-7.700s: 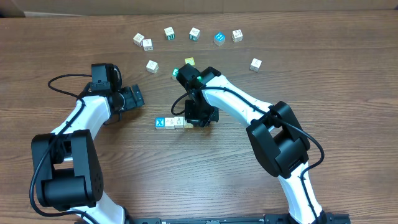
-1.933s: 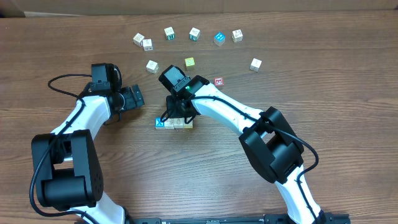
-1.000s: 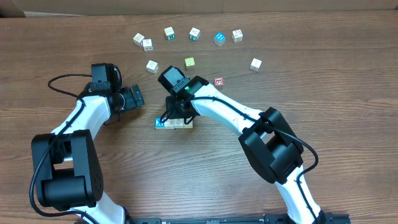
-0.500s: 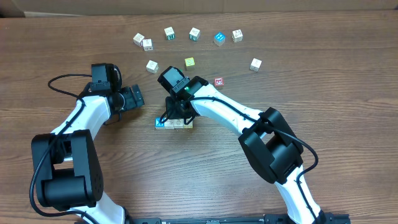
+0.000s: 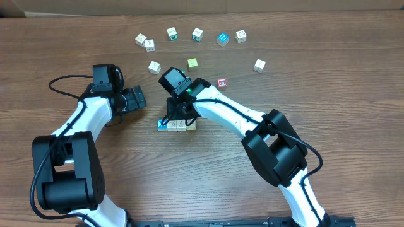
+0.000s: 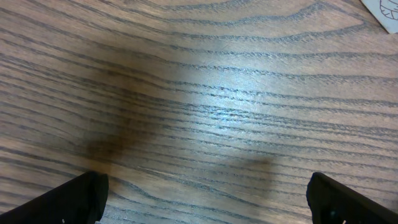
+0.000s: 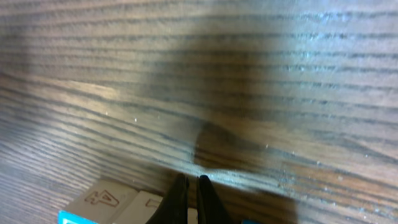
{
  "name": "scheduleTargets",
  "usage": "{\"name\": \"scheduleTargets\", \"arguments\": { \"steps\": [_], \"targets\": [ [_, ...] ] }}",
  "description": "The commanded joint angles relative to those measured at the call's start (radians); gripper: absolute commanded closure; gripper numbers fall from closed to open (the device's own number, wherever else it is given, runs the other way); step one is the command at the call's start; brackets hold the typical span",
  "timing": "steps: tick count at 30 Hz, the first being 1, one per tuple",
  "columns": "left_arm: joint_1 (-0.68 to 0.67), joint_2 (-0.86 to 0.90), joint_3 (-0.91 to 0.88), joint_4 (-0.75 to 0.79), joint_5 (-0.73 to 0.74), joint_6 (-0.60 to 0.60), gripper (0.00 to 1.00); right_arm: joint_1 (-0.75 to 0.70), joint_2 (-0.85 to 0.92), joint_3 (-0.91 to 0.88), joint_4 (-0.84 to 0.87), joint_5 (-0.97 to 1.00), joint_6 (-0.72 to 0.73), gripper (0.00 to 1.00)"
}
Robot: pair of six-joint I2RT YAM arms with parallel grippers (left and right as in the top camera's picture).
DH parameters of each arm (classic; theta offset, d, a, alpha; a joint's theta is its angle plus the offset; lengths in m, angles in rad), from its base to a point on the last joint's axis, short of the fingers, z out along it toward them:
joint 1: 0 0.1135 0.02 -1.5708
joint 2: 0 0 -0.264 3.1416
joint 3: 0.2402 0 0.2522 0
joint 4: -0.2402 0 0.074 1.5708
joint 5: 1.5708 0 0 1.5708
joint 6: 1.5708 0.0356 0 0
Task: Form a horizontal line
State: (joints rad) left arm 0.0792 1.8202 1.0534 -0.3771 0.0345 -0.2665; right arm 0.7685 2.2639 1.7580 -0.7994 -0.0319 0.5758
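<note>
Overhead: the right gripper (image 5: pixel 177 118), clenched on nothing, sits just behind the line of cubes (image 5: pixel 184 125). Bare table (image 5: pixel 189 170) opens below, and 10 loose cubes (image 5: pixel 197 34) lie beyond. The left gripper (image 5: pixel 139 98) is released, well apart.
Left wrist: only wood between the fingers (image 6: pixel 74 196).
Right wrist: 2 cream cubes (image 7: pixel 102 198) lie left of the fingertips.

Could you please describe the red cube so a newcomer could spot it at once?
Find the right arm. Just beyond its white forearm lies the red cube. The yellow-green cube and pale cube sit nearby; only this face is red.
</note>
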Motion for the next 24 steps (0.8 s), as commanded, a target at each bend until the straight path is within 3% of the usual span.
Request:
{"name": "scheduleTargets", "arguments": {
  "steps": [1, 13, 24],
  "targets": [
    [-0.001, 0.013, -0.004, 0.000, 0.007, -0.010, 0.01, 0.005, 0.004, -0.005, 0.018, 0.074, 0.003, 0.95],
    [-0.001, 0.013, -0.004, 0.000, 0.007, -0.010, 0.01, -0.056, 0.004, -0.005, -0.001, 0.187, 0.004, 0.90],
    [-0.001, 0.013, -0.004, 0.000, 0.008, -0.010, 0.00, -0.057, 0.004, -0.005, -0.036, 0.098, 0.003, 0.96]
  ]
}}
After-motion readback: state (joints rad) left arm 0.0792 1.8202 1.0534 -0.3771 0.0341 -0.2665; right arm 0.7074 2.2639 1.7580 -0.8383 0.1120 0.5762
